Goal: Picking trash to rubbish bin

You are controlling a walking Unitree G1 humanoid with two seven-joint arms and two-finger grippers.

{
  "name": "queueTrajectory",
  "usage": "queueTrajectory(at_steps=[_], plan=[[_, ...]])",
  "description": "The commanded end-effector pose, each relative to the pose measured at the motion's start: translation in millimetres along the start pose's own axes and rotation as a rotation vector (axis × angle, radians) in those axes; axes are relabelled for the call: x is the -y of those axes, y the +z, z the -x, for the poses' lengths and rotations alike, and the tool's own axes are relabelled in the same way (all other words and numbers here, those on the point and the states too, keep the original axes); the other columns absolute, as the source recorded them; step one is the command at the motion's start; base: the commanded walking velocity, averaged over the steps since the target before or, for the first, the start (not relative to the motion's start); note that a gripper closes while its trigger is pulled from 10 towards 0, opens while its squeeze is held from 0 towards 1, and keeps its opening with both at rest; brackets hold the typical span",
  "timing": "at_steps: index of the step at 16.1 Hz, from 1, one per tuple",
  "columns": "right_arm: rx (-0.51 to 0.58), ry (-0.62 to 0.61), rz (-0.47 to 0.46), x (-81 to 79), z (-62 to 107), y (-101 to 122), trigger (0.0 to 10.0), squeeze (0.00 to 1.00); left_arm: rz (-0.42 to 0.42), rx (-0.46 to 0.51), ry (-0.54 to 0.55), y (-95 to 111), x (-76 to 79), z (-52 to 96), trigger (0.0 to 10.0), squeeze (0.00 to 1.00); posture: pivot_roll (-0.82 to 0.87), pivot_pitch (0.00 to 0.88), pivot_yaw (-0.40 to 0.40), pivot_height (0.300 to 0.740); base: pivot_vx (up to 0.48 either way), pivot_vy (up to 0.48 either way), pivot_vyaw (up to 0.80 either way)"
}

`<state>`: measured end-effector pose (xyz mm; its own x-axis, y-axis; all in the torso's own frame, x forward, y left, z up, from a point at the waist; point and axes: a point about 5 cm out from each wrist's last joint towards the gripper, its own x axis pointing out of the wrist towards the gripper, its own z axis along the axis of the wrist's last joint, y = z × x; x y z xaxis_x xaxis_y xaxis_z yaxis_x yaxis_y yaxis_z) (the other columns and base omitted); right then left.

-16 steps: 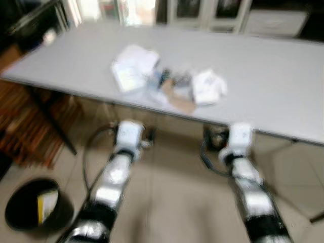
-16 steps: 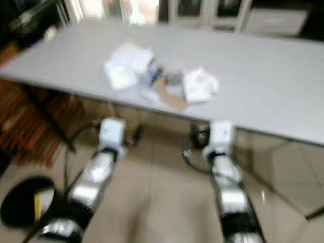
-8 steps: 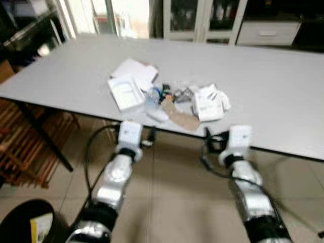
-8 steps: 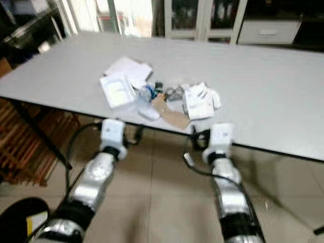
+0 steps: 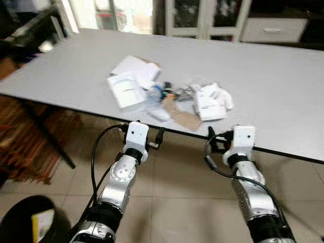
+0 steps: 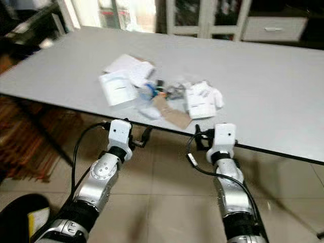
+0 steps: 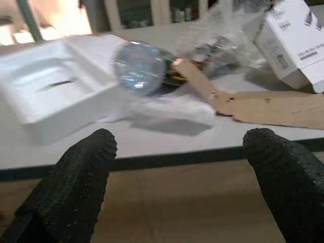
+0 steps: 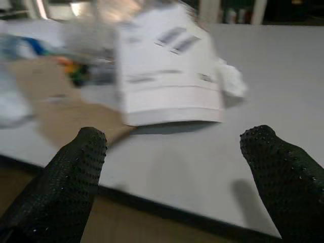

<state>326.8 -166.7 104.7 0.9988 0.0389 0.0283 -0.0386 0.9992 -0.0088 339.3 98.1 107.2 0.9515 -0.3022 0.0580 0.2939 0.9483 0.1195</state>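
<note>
Down behind the left gripper (image 7: 177, 187), a round black bin (image 5: 23, 223) is holding a yellow scrap. Both grippers are spreading wide, holding nothing, at the table (image 5: 283, 96) edge; ahead lie a white foam tray (image 7: 55, 93), a flat brown cardboard strip (image 7: 263, 106) and, before the right gripper (image 8: 174, 187), a white carton (image 8: 167, 76).

Two silver metallic forearms, white boxy wrist housings, left gripper (image 7: 174, 177) and right gripper (image 8: 177, 174) with knobbly black rubber fingers (image 7: 78, 172), looping black cables beside each housing
</note>
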Motion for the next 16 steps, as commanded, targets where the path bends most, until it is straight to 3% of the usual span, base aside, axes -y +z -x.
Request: queueTrajectory(at_steps=[1,10,16], plan=[[-0.002,-0.003,0.007,1.3,0.3,0.0,10.0,0.0,-0.015,-0.005,-0.001,-0.8,-0.2,1.1,10.0,0.0,-0.07,0.104,0.052,0.74,0.0,0.0,0.0],[-0.008,0.0,0.005,0.9,1.0,-1.6,10.0,0.0,-0.015,-0.009,0.019,-1.9,-2.3,1.6,10.0,0.0,-0.07,0.099,0.05,0.74,0.0,-0.319,0.0],[-0.007,0.003,0.003,0.2,1.3,-1.8,10.0,0.0,-0.001,0.002,0.017,-0.1,-1.8,1.6,10.0,0.0,-0.08,0.092,0.054,0.74,0.0,0.0,0.0]])
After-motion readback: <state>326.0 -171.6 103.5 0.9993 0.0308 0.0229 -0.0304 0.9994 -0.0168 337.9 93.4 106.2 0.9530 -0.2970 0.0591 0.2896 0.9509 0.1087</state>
